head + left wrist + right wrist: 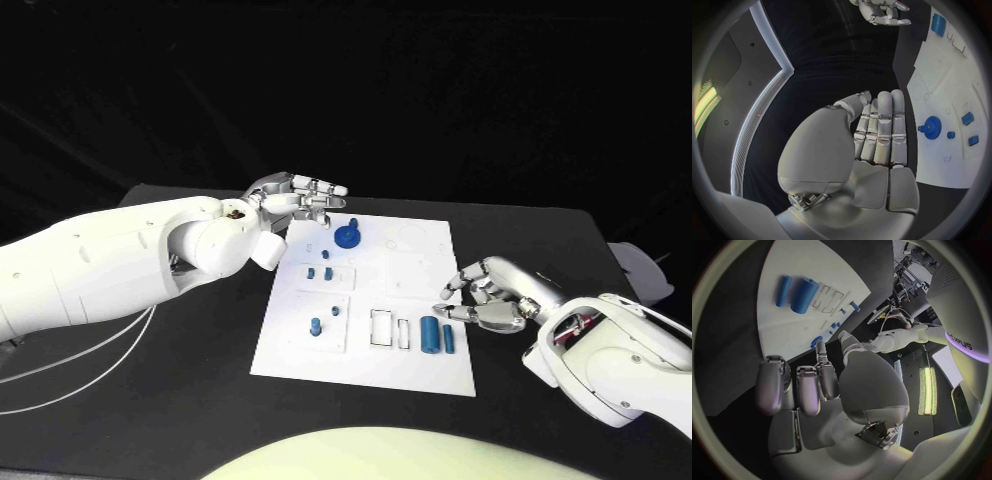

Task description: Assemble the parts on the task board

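While the left silver hand waits at the edge of the white task board (418,370) and the right one is moving, none of the blue parts is held. At the board's far left corner, the left hand (296,200) holds its fingers straight and close together, gripping nothing, just beside the blue gear (348,237) that sits on the board with a small blue peg (951,135) close by it. At the board's right edge, the right hand (483,300) has its fingers loosely curled and apart, also empty, right next to a wide blue cylinder (430,333) and a slimmer blue rod (450,338) lying side by side near two open rectangular slots (391,329). Smaller blue pieces (320,270) stand along the board's left half. Judging from this layout, the right hand looks best placed for the next pick: it would do well to come down over the near cylinder, pinch it across its width without nudging the rod, and keep it level for seating. The left hand should stay clear of the gear meanwhile.
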Controlling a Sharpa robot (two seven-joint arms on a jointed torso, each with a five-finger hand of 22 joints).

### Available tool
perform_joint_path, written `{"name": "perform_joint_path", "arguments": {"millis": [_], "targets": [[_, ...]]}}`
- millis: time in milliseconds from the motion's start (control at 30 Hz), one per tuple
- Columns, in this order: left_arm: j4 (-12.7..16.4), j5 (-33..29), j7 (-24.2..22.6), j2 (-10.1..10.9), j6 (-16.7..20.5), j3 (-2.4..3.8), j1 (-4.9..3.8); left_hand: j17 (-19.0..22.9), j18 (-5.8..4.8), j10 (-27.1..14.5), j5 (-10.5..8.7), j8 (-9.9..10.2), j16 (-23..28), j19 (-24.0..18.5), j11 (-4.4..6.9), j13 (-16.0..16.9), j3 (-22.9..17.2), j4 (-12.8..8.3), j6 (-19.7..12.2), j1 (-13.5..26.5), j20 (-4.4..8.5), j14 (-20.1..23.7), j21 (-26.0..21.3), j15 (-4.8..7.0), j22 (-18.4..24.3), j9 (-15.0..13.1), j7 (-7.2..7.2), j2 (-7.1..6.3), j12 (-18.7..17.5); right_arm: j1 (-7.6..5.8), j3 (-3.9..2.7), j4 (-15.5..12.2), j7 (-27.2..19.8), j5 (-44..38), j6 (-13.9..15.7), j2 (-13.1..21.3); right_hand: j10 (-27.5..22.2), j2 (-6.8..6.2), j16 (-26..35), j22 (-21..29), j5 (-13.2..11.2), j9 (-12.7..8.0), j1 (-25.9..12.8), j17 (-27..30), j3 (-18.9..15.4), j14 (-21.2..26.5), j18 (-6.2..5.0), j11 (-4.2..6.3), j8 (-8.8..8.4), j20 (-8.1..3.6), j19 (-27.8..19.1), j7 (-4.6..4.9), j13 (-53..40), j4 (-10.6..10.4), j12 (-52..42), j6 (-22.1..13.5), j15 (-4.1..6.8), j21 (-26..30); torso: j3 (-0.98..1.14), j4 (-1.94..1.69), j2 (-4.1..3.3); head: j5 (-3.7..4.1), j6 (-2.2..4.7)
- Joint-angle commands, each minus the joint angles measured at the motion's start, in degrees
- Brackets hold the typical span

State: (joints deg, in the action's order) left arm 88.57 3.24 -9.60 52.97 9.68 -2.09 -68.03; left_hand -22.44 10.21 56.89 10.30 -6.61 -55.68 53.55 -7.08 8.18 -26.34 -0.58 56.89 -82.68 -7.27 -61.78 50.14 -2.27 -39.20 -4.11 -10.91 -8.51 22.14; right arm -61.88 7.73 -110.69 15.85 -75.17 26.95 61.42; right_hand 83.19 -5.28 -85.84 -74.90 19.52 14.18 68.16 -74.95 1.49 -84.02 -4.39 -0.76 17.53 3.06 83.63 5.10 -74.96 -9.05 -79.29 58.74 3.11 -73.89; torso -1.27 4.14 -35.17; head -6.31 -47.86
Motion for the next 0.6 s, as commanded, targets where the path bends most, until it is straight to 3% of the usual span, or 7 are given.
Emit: {"name": "perform_joint_path", "arguments": {"millis": [33, 300, 600], "targets": [[0.14, -0.31, -1.09, -0.01, -1.02, -0.05, 0.04, 0.06, 0.38, -0.38, 0.01, -0.23, -0.24, -0.18, 0.03, 0.07, 0.24, -0.21, -0.42, 0.28, -0.16, 0.24, 0.03, -0.15, -0.03, -0.08, -0.14, -0.23, 0.33, 0.99, 0.16, -0.5, 8.31, -5.19, -2.0, 0.07, 0.32, 0.13, -0.52, -10.01, -0.29, 0.55, -0.41, -7.87, -1.47, -4.64, 1.21, 0.14, 0.64, 0.05, 0.5, 0.02, -3.23, -0.84, -0.64, -0.5, 0.06, -0.46, -0.31, 0.17, 0.37, 1.48, -0.58], [0.41, -0.32, -1.14, 0.09, -0.98, -0.09, 0.05, 0.07, 0.37, -0.38, 0.01, -0.25, -0.24, -0.18, 0.03, 0.07, 0.24, -0.21, -0.41, 0.29, -0.16, 0.25, 0.03, -0.16, -0.02, -0.09, -0.14, -0.21, 0.35, 2.89, 0.28, 0.27, 13.42, -9.57, -0.71, -2.16, 0.49, 0.06, -1.06, -10.17, -0.22, 1.33, -0.35, -8.85, -3.57, -4.77, 1.24, 0.14, 1.5, 0.04, 0.59, -0.07, -4.12, -2.16, -1.16, -0.93, 0.06, -0.57, -0.29, -0.07, 0.17, 2.53, -0.64], [0.69, -0.32, -1.11, 0.52, -0.87, -0.09, 0.04, 0.08, 0.37, -0.38, 0.01, -0.29, -0.24, -0.19, 0.03, 0.08, 0.25, -0.19, -0.4, 0.32, -0.17, 0.27, 0.01, -0.16, -0.02, -0.1, -0.13, -0.18, 0.41, 4.0, 0.3, 1.45, 16.29, -11.59, -1.57, -4.41, 0.69, 0.2, -1.21, -10.2, 0.3, 2.97, -0.28, -9.14, -6.25, -4.76, 1.17, 0.4, 3.39, -0.06, 0.51, -0.43, -5.06, -4.36, -1.66, -0.88, 0.23, -0.14, -0.28, -0.17, 0.13, 2.7, -1.15]]}}
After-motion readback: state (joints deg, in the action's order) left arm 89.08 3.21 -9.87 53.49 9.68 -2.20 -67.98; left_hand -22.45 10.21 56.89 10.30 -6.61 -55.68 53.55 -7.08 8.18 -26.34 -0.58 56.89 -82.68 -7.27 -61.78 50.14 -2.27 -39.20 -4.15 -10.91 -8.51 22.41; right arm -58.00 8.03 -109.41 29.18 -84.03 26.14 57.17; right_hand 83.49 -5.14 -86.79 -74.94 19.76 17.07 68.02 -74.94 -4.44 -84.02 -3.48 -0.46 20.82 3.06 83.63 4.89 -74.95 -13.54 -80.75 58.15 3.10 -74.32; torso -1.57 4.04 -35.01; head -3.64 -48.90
